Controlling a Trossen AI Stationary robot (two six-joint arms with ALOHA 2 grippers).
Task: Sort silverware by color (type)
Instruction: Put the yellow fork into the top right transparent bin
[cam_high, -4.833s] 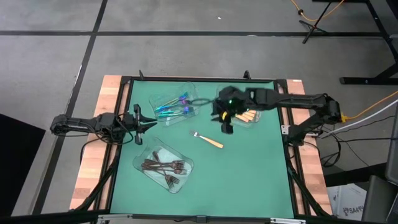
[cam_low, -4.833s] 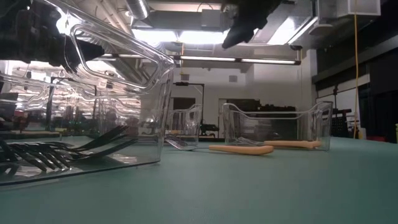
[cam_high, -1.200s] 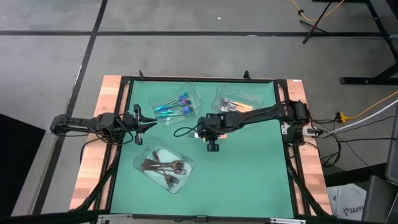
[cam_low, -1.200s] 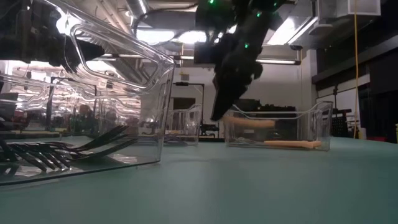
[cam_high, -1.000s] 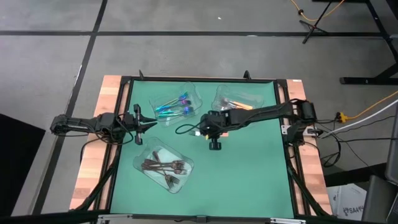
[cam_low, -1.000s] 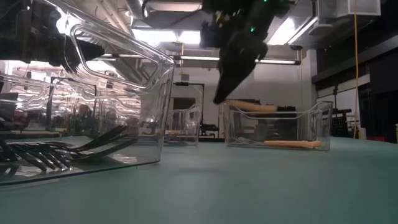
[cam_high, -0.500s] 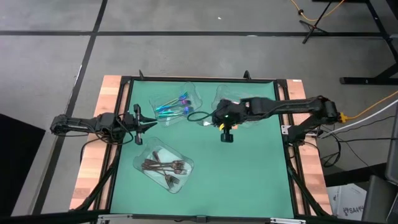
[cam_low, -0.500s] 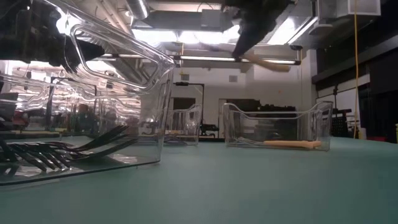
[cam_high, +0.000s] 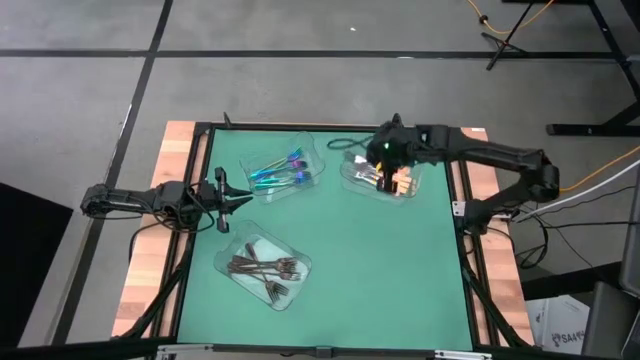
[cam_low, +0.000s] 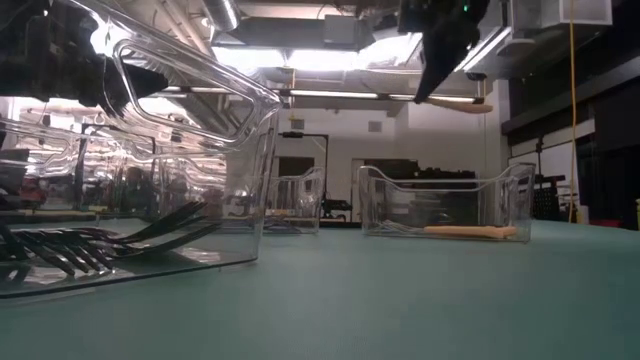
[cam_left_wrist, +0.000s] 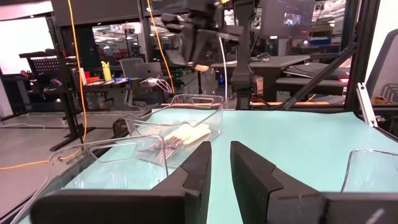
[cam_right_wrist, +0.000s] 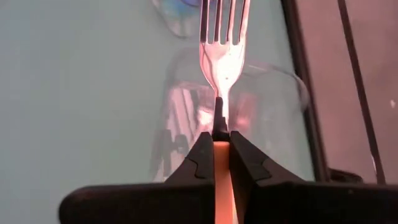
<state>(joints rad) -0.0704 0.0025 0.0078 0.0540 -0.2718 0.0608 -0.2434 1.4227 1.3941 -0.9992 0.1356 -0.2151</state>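
My right gripper (cam_right_wrist: 221, 138) is shut on an orange-handled fork (cam_right_wrist: 222, 37) with silver tines. It hangs high over the clear tray (cam_high: 362, 172) at the far right, where other orange-handled forks (cam_high: 402, 184) lie. Iridescent silverware (cam_high: 280, 172) lies in a far-left tray. Dark forks (cam_high: 262, 268) lie in a near-left tray. My left gripper (cam_high: 240, 197) waits open at the table's left edge, with nothing between its fingers (cam_left_wrist: 200, 167). My right gripper pinches the fork's orange handle (cam_right_wrist: 221, 152) between its two fingers, close to where the handle meets the silver neck. The fingers come down from above at a slant. The fork is lifted clear above the tray, roughly level, its handle end (cam_low: 478, 107) sticking out sideways.
Three clear plastic trays stand on the green mat: far left (cam_high: 300, 150), far right, and near left (cam_high: 232, 250). The black frame rail (cam_high: 455, 190) and wooden border run along the right edge. Bare mat lies in the middle and near right.
My right gripper has risen from low over the table's middle and gone toward the far right, carrying the orange-handled fork. The fork now hangs over the far-right tray, high above the mat. The gripper has closed.
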